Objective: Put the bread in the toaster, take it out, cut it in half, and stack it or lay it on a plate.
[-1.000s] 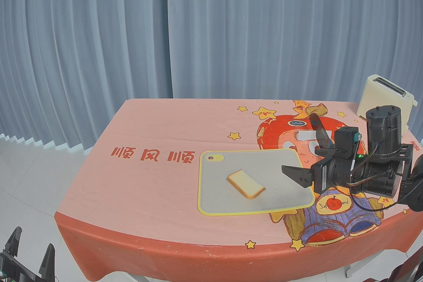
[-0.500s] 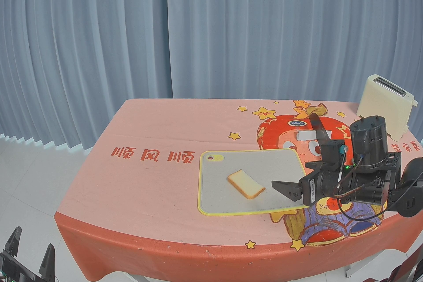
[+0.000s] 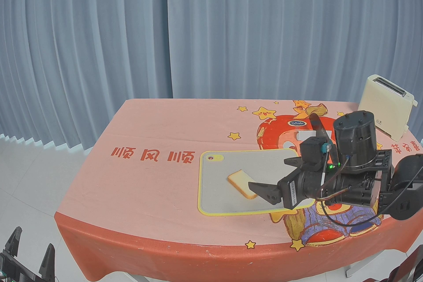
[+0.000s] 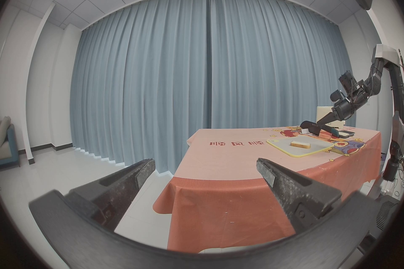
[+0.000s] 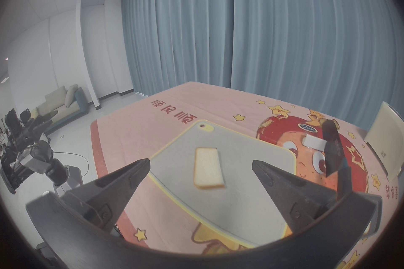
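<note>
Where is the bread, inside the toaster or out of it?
Out. The bread lies flat on the cutting board, well apart from the toaster, which stands farther back on the right.

Bread (image 3: 241,182) on cutting board (image 3: 216,194), centre-near on worktop (image 3: 154,190). Knife (image 3: 319,129) just beyond board's far right corner. Toaster (image 3: 385,105) far right, behind knife.
</note>
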Motion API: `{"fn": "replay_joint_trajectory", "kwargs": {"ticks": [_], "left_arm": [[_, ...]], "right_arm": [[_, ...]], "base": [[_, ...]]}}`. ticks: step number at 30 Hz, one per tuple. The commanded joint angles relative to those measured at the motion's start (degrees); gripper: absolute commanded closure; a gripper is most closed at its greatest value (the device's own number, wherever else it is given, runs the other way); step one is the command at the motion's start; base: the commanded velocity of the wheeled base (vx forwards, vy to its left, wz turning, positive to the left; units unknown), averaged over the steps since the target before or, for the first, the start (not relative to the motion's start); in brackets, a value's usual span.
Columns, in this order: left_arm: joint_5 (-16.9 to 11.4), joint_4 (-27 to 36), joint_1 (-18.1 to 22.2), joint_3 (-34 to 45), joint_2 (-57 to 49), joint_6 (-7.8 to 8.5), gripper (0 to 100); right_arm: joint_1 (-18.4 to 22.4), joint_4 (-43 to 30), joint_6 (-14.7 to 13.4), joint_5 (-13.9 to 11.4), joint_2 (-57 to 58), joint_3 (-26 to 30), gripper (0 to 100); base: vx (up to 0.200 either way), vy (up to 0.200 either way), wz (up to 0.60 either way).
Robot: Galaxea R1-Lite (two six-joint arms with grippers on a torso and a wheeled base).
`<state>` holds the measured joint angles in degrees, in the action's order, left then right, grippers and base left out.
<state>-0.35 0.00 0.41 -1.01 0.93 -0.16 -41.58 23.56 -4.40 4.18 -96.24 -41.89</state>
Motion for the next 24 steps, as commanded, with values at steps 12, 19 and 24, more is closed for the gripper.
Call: {"fn": "replay_joint_trajectory", "kwargs": {"ticks": [12, 19, 24], "left_arm": [[0.00, 0.00, 0.02, 1.01, -0.93, -0.02, 0], [0.00, 0.00, 0.02, 1.01, -0.93, -0.02, 0], [0.00, 0.00, 0.02, 1.01, -0.93, -0.02, 0]], "right_arm": [[-0.87, 0.78, 0.18, 0.04, -5.88, -4.17, 0], [-1.13, 0.78, 0.18, 0.04, -6.32, -4.17, 0], [-1.04, 0.78, 0.18, 0.04, -6.50, -4.34, 0]], "base": [[0.000, 0.000, 0.00], [0.000, 0.000, 0.00], [0.000, 0.000, 0.00]]}}
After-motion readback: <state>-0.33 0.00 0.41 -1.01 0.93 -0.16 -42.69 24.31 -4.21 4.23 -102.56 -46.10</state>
